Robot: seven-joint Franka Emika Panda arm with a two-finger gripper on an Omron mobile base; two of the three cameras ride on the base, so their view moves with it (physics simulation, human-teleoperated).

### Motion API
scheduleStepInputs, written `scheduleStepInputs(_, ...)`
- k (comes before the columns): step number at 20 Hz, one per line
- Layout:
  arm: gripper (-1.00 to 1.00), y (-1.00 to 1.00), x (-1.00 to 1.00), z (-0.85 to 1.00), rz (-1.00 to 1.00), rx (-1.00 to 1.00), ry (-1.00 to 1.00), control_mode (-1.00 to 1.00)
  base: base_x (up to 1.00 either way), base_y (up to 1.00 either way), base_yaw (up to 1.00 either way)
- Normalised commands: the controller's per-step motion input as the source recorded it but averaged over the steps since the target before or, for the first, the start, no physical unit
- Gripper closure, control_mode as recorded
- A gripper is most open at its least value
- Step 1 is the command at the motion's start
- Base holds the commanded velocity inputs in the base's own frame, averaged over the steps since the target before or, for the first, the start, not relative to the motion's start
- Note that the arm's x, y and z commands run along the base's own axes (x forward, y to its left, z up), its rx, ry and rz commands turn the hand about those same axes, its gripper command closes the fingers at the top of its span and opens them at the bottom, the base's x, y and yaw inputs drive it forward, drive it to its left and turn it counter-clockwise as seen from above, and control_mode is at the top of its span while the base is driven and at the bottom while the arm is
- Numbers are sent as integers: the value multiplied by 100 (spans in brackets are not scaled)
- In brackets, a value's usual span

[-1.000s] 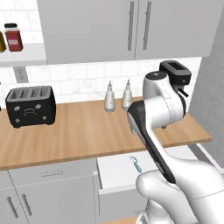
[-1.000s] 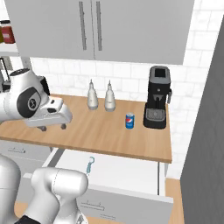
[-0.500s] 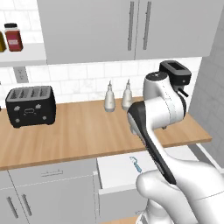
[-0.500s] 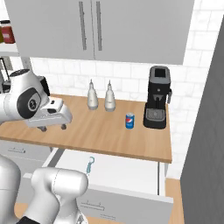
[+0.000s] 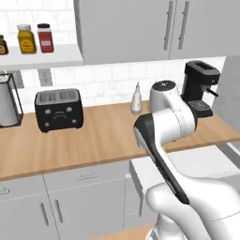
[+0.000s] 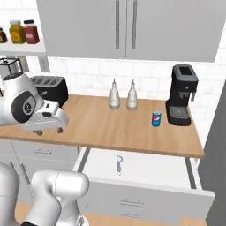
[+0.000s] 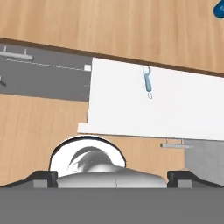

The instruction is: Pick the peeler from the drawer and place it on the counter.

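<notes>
The peeler (image 6: 119, 164) (image 7: 148, 81), light blue with a pale head, lies alone in the open drawer (image 6: 150, 172) (image 7: 175, 113), close to the drawer's back edge under the counter (image 6: 110, 126) (image 7: 109, 26). My gripper (image 6: 48, 129) (image 7: 112, 177) hangs high over the drawer's left part and far above the peeler. Its fingertips (image 7: 41, 177) stand wide apart with nothing between them. In the left base view my own arm covers most of the drawer (image 5: 206, 159), and the peeler is hidden there.
A small blue can (image 6: 156, 119) and a black coffee machine (image 6: 182, 95) stand at the counter's right end. Two shaker bottles (image 6: 114, 95) stand by the wall and a black toaster (image 5: 58, 109) sits further left. Jars line the white shelf (image 5: 37, 55).
The whole scene has shifted to the right in both base views, so the base has moved leftward. The arm keeps its pose. The peeler lies unmoved in the drawer.
</notes>
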Motion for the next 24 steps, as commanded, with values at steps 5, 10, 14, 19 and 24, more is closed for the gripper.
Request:
scheduleStepInputs(5,-100,0,0,0,0,0,0,100,-24,93,-47)
scheduleStepInputs(10,-100,0,0,0,0,0,0,100,-17,49,-59)
scheduleStepInputs(14,-100,-12,0,-2,-16,0,5,-100,-3,6,-26)
scheduleStepInputs(19,-100,-88,0,-1,-26,0,12,-100,0,0,0)
scheduleStepInputs(24,-100,-100,24,-19,-27,13,24,-100,0,0,0)
